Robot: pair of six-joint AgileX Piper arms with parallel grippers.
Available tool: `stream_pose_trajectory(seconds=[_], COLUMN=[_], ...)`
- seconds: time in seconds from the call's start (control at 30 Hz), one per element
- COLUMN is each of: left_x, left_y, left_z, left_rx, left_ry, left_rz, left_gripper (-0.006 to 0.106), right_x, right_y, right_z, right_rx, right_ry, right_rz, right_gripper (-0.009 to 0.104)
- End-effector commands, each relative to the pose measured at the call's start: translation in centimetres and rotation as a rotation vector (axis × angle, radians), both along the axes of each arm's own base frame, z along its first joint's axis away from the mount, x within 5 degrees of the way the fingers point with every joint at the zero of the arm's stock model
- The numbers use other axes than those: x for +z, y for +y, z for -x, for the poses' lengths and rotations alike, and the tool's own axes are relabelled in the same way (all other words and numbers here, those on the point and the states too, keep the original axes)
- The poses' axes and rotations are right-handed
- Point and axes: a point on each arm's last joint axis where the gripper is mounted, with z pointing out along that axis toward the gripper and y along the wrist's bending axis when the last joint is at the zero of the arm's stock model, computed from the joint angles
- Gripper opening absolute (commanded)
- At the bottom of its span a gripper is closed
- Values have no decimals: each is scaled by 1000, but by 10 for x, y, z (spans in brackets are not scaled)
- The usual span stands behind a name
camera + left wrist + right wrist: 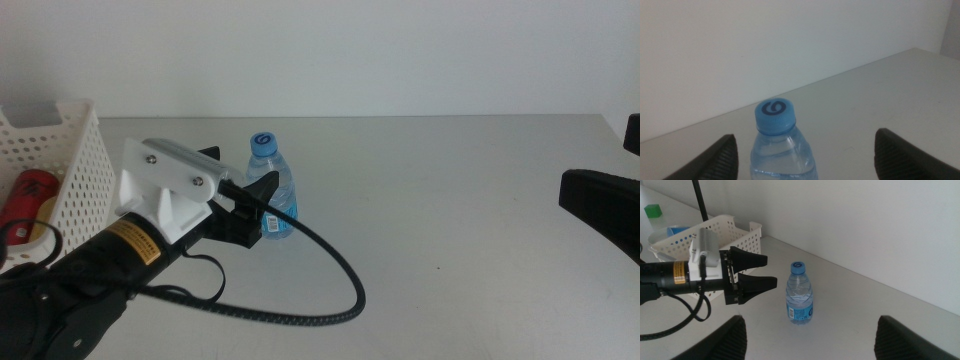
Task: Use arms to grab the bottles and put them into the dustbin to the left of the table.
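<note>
A clear water bottle [271,186] with a blue cap [775,115] stands upright on the grey-white table [450,200]. My left gripper [240,172] is open at bottle height, with the bottle just ahead of the gap between its jaws and nothing gripped. The right wrist view shows a small space between the left gripper [771,270] and the bottle [800,296]. The white perforated dustbin [70,150] sits at the left, with a red can [30,190] lying inside. My right gripper [597,158] waits open at the right edge, away from the bottle.
The left arm's thick black ribbed cable [340,290] loops over the table in front of the bottle. Behind the table is a plain white wall. A green block [653,211] lies on a surface beyond the dustbin [715,232].
</note>
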Motion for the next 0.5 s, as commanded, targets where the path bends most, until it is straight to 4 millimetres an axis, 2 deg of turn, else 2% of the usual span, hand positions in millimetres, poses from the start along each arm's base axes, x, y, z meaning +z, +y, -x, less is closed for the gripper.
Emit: stream_pose_trajectory(seconds=[0.0, 0.17, 0.47], left_x=[20, 14, -10], left_y=[-4, -12, -29], left_z=[-13, -38, -81], left_rx=[11, 42, 56], left_ry=[-111, -91, -56], left_rz=[84, 94, 73], left_gripper=[93, 93, 93], right_x=[18, 18, 18], right_y=[-2, -2, -2], right_z=[1, 1, 1], right_rx=[-10, -10, -10], right_ry=[-97, -97, -97], right_rz=[-60, -60, -60], right_gripper=[66, 66, 66])
